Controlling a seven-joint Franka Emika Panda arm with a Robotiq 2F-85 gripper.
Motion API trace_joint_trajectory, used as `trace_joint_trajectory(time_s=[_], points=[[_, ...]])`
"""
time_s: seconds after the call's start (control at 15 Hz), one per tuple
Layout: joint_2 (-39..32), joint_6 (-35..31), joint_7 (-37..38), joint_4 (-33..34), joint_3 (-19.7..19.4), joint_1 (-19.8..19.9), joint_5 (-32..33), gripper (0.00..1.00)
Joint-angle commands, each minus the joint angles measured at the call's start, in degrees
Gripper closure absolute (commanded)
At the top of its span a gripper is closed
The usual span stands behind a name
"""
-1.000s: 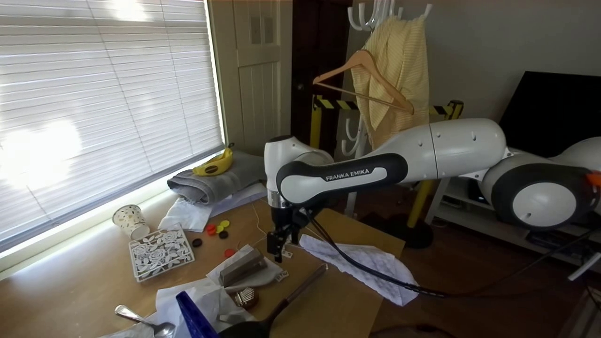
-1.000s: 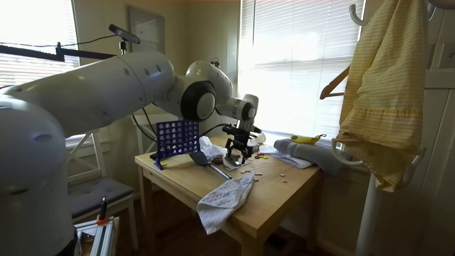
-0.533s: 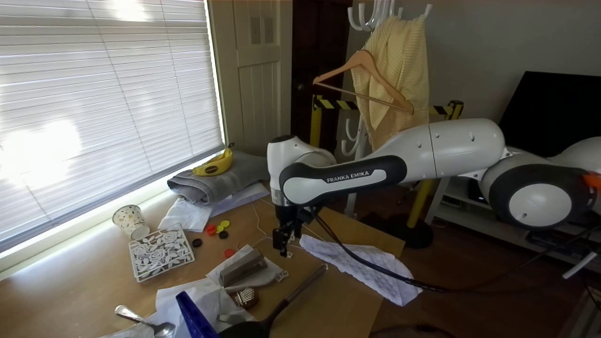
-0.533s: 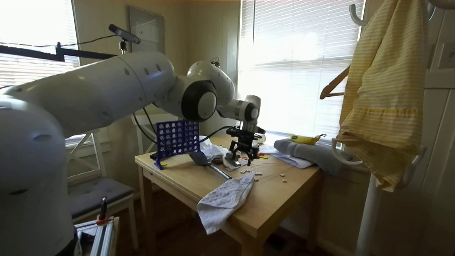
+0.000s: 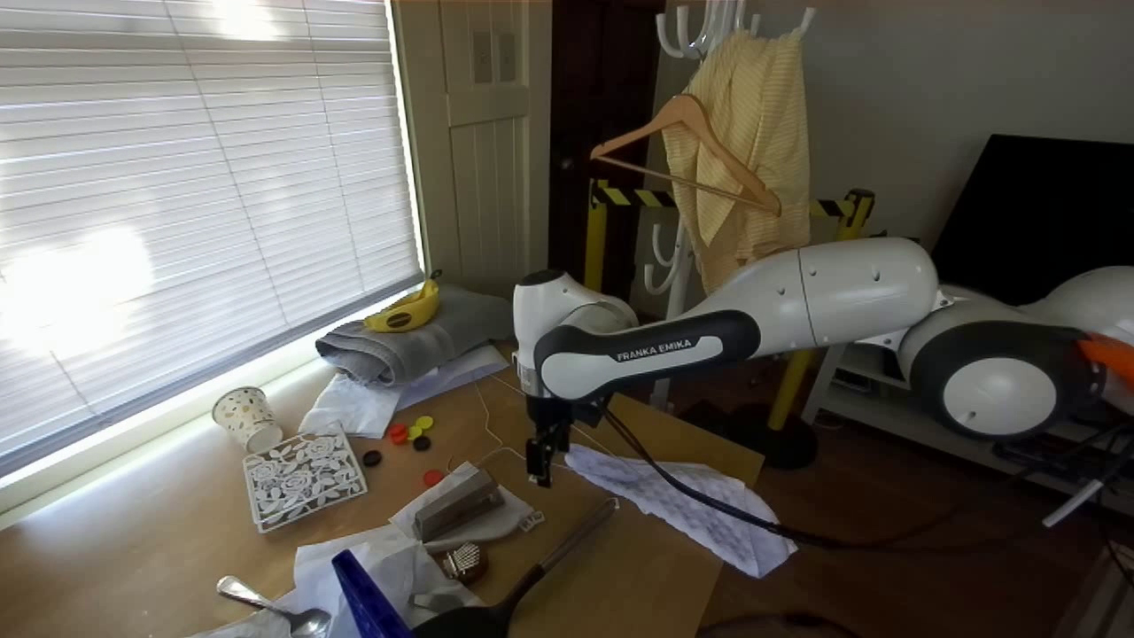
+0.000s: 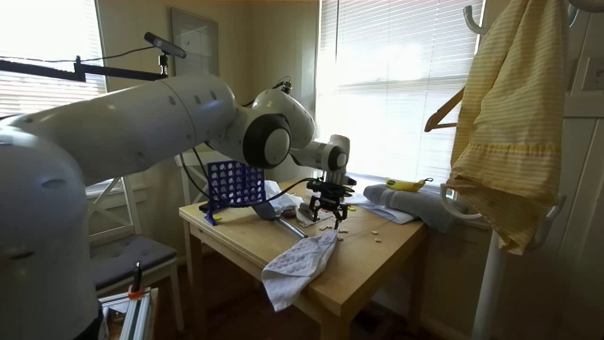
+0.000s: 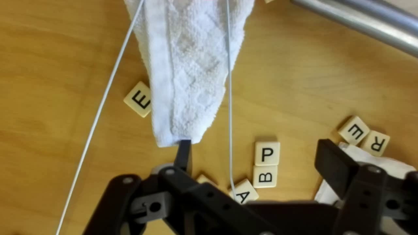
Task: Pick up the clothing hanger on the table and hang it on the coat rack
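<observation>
A thin white wire hanger (image 7: 230, 98) lies on the light wooden table (image 7: 81, 49); parts of it also show in an exterior view (image 5: 486, 416). In the wrist view, one wire crosses the white cloth and bends near a letter tile, between my fingers; another runs outside the left finger. My gripper (image 7: 256, 155) is open and empty, low over the table by the cloth's tip, in both exterior views (image 5: 540, 474) (image 6: 325, 222). The white coat rack (image 5: 679, 292) stands beyond the table, also in an exterior view (image 6: 488, 283). A wooden hanger (image 5: 695, 120) and yellow cloth (image 5: 753, 133) hang there.
A white cloth (image 6: 302, 269) drapes over the table edge. Several letter tiles (image 7: 267, 153), a spatula (image 5: 567, 545), a grey-brown block (image 5: 459, 505), a blue grid (image 6: 236, 184) and a grey towel (image 6: 401, 200) are on the table. A yellow post (image 5: 793, 390) stands beside the rack.
My gripper has moved down and to the right in the second exterior view, toward the tip of the white cloth. It stays open. The table objects look unmoved.
</observation>
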State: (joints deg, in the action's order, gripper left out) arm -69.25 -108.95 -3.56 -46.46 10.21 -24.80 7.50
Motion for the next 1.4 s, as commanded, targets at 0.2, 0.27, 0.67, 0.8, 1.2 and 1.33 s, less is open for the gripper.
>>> trace_joint_trajectory(time_s=[0.2, 0.27, 0.67, 0.8, 1.2, 1.33], points=[[0.62, -4.46, -2.45, -1.83, -0.31, 0.41, 0.48, 0.55], [0.68, -4.9, -2.56, -1.92, -0.3, 0.45, 0.42, 0.63], [0.77, -5.73, -2.49, -2.22, -0.4, 0.56, 0.23, 0.99], [0.79, -5.65, -2.41, -2.27, -0.45, 0.6, 0.23, 1.0], [3.01, -7.0, -0.79, -3.48, -0.45, 1.39, -0.25, 0.99], [5.09, -9.82, 1.23, -4.37, -0.17, 2.02, -0.99, 0.99]])
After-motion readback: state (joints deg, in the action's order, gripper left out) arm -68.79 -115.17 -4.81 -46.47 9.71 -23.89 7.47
